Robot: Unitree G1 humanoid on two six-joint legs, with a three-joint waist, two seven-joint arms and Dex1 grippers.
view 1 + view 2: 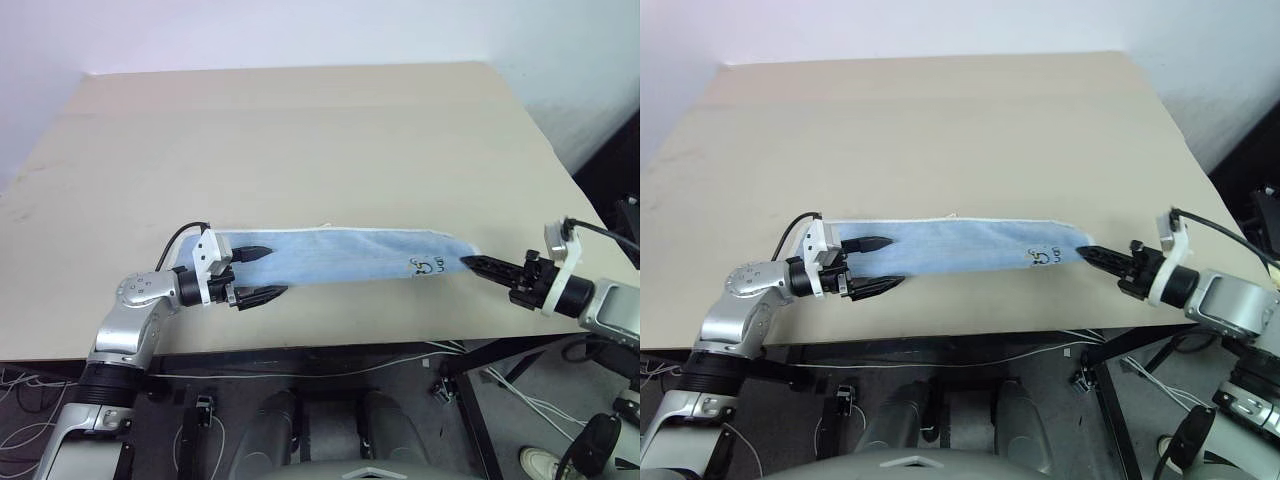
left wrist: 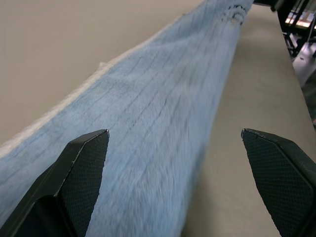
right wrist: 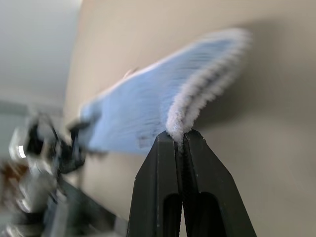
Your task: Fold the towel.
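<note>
So here's where I'm at with the towel (image 1: pixel 340 256): it's lying as a long narrow strip along the near edge of the surface (image 1: pixel 300 140), which to me looks like it's already been folded lengthwise once. My right claw (image 1: pixel 476 264) is pinched tight on the right end of it, right by the small cartoon design and lettering, and in the right wrist view you can see the whitish stitched edge squeezed between the two fingers with that end lifted a bit off the surface. My left claw (image 1: pixel 262 272) is spread wide at the other end, one finger over the cloth and one just off its near edge, not gripping anything yet. So I'd say roughly halfway: the long fold is done, the short fold isn't. What's left, I reckon, is to carry the right end over toward the left one, lay it flat and line up the edges.
</note>
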